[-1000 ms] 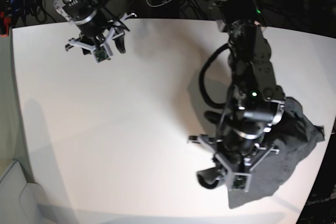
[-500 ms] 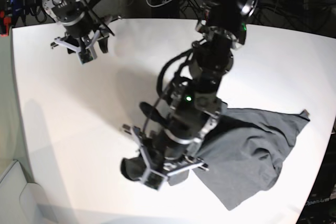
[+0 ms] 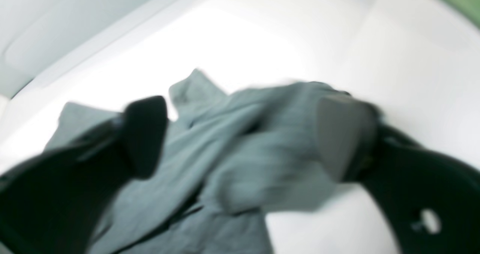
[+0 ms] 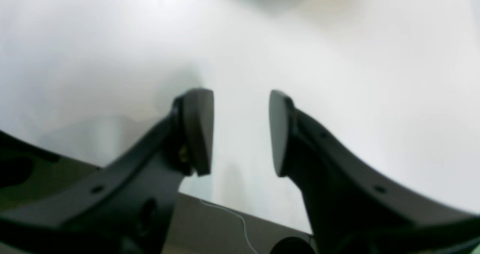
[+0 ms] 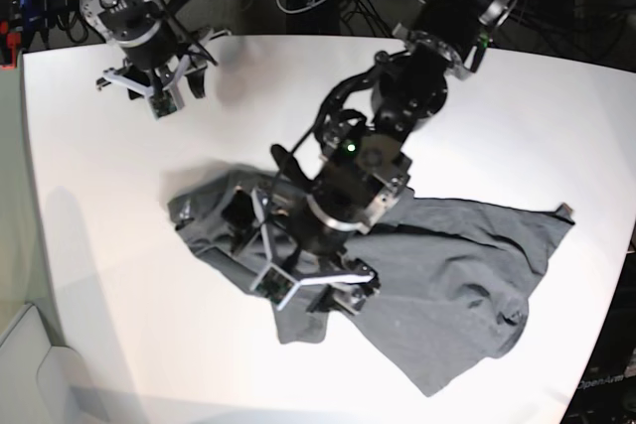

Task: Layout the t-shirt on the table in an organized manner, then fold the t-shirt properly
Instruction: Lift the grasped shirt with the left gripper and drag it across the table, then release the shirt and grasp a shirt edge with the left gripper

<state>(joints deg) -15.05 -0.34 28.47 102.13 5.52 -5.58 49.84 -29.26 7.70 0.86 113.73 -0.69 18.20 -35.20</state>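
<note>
Table (image 5: 119, 275) white, holding dark grey t-shirt (image 5: 457, 265) spread rumpled from centre toward base view's right edge. Left gripper (image 5: 298, 255) high over shirt's bunched end, fingers (image 3: 144, 134) spread wide, fabric loose beneath them. Right gripper (image 5: 164, 81) above bare far corner, fingers (image 4: 198, 130) parted, pinching nothing.
</note>
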